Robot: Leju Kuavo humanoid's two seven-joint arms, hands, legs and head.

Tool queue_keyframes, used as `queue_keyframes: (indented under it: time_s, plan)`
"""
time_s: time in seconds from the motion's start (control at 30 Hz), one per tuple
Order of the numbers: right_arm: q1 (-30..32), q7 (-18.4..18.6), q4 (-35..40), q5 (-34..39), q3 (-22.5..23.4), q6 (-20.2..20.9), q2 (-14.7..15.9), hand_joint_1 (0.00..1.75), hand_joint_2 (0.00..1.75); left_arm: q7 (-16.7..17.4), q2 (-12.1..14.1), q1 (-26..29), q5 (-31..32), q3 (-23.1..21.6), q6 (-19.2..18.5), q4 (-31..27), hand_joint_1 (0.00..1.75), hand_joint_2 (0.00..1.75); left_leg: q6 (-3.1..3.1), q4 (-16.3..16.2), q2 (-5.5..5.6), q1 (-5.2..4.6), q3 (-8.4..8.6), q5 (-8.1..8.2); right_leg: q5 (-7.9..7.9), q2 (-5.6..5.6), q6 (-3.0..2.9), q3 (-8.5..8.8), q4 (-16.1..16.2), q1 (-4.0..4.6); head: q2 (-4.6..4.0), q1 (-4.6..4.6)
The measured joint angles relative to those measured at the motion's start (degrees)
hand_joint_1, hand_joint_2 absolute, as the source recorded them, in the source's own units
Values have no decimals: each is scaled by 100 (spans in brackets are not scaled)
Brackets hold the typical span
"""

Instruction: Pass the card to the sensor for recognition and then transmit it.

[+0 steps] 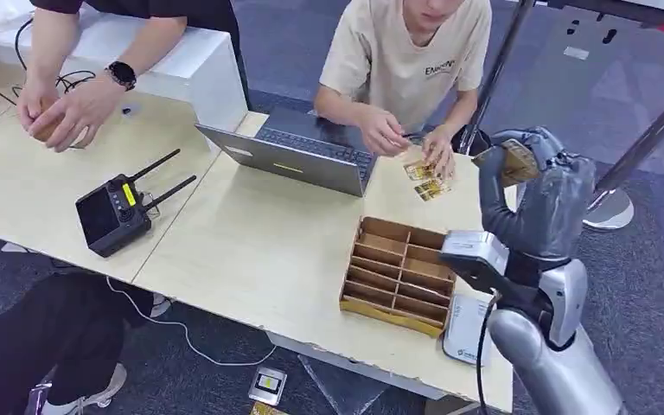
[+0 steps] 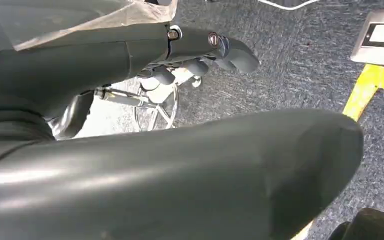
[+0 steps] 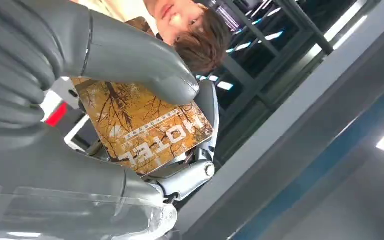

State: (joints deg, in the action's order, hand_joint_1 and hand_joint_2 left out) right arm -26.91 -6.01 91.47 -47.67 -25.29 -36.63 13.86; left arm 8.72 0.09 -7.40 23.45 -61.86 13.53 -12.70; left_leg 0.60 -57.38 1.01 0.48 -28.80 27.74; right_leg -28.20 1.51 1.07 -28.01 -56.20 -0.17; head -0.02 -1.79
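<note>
My right hand is raised above the table's right end and grips a card. The right wrist view shows that card close up: yellow autumn trees and the word HOTEL, pinched between the thumb and the fingers behind it. A flat white sensor pad lies at the table's near edge, just below my right forearm, which partly hides it. My left hand hangs over grey carpet and holds nothing, with the thumb apart from the loosely bent fingers.
A wooden divider box stands beside the pad. Across the table a person in a beige shirt handles more cards next to an open laptop. A black controller with antennas lies left. Another person leans in at far left.
</note>
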Motion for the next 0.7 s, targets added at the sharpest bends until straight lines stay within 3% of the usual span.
queue_keyframes:
  time_s: [0.3, 0.53, 0.7]
  plan:
    - [-612, -59, -1027, -594, -396, -234, -116, 175, 175, -7, -13, -18, 109, 0, -15, -33, 0, 0, 0, 0, 1, 0, -4, 0, 0, 1, 0, -3, -1, 0, 0, 0]
    - [-1113, -66, -2021, -1888, -510, -264, -232, 175, 175, -13, -24, -40, 221, -2, -92, -44, 0, 0, 1, 0, 3, 0, -8, -1, 0, 4, 0, -6, -1, 0, 0, 0]
    - [-1449, -48, -2647, -2341, -582, -267, -330, 175, 175, -35, -33, -63, 280, -4, -103, -44, 0, 0, 1, 0, 3, 0, -9, -1, 0, 4, 0, -7, -1, 0, 0, 0]
